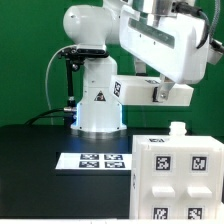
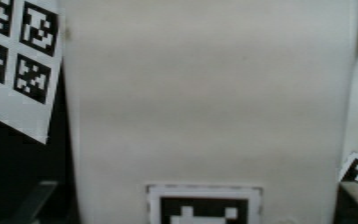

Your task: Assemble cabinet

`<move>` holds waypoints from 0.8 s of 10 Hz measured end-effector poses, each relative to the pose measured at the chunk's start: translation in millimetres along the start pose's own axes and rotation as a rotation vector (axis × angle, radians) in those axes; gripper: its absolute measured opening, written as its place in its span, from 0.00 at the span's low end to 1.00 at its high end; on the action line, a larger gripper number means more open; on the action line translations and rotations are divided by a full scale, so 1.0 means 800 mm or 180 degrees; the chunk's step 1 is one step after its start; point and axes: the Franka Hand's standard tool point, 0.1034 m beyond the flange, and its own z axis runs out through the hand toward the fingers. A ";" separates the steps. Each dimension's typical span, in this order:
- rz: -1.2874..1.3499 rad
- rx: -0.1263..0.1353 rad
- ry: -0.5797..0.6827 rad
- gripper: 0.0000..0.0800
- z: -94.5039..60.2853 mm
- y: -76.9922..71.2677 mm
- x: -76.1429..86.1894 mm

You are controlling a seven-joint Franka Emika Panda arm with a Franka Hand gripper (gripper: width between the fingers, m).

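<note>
The gripper (image 1: 160, 92) grips a white slab panel (image 1: 152, 92) in the air above the black table (image 1: 40, 150), one finger showing in front of it. The cabinet box (image 1: 178, 185) stands at the table's near edge, cut off by the frame. The marker board (image 1: 98, 161) lies beside it.

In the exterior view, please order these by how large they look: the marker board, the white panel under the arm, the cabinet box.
1. cabinet box, though nearest the camera
2. marker board
3. white panel; close to the board, so this order is unsure

Arm (image 1: 165, 40) raised above table height; pincer (image 1: 158, 90) clamps a white panel.
</note>
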 end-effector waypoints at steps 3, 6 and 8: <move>-0.0002 -0.0015 0.0015 0.70 0.003 -0.001 0.000; -0.0022 -0.0284 0.0250 0.70 -0.020 -0.021 0.000; -0.0007 -0.0592 0.0252 0.70 -0.015 -0.021 -0.002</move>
